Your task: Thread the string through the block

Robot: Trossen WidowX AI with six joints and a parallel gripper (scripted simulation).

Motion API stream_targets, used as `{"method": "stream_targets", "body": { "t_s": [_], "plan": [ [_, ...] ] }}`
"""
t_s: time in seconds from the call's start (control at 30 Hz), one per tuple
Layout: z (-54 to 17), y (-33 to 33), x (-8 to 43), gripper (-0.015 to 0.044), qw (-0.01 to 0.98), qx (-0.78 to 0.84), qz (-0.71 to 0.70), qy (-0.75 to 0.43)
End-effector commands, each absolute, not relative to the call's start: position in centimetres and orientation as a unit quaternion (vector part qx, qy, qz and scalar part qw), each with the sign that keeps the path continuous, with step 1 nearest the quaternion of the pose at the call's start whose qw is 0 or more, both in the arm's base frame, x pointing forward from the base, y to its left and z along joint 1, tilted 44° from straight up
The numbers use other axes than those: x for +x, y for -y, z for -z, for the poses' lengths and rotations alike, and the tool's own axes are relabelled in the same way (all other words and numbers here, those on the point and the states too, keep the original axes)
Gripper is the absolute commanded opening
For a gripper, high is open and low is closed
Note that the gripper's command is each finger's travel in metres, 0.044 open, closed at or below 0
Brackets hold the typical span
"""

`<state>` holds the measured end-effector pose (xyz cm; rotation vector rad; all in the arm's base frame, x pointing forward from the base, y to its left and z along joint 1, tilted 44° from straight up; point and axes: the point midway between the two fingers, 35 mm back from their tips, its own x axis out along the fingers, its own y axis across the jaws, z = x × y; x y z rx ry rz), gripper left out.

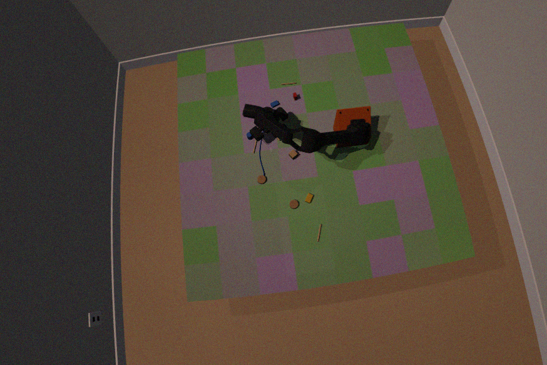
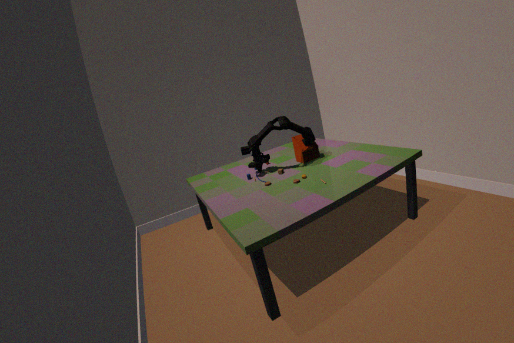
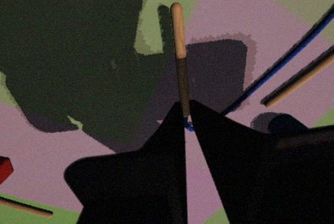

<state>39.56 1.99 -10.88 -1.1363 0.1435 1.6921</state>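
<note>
My gripper [image 3: 185, 106] [image 2: 259, 172] is shut on the thin wooden stick [image 3: 178, 32], near its string end, above the table. The stick's bare tip points away from the fingers, up in the wrist view. The blue string [image 3: 306, 40] [image 1: 260, 154] runs from the stick's held end to the round wooden button [image 1: 261, 179] [image 2: 267, 183]. The wooden block [image 1: 293, 154] [image 2: 280, 172] stands on the table, apart from the gripper, on the robot-base side of the button. Its hole cannot be made out. The arm hides the fingertips in the top view.
A loose stick [image 1: 255, 146] [image 3: 302, 78] and a blue cylinder [image 1: 249, 135] [image 2: 249, 176] lie near the gripper. A blue box [image 1: 275, 103], a red piece [image 1: 295, 95] and another stick [image 1: 288, 83] lie beyond. A second button [image 1: 293, 203], yellow piece [image 1: 308, 198] and stick [image 1: 319, 232] lie opposite.
</note>
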Motion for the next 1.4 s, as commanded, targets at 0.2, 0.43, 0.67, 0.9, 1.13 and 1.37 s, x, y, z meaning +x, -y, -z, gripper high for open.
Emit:
{"method": "stream_targets", "body": {
  "t_s": [0.2,0.43,0.67,0.9,1.13,1.37],
  "plan": [
    [9.8,-2.9,38.9,0.0000,0.524,-0.475,-0.705,-0.058],
    [9.3,-3.4,38.4,0.0000,0.524,-0.475,-0.705,-0.058],
    [8.8,-3.9,37.9,0.0000,0.524,-0.474,-0.705,-0.058],
    [8.3,-4.4,37.3,0.0000,0.524,-0.474,-0.705,-0.058],
    [7.8,-4.9,36.7,0.0000,0.524,-0.474,-0.705,-0.058],
    [7.4,-5.4,36.0,0.0000,0.524,-0.474,-0.705,-0.058]
  ]
}}
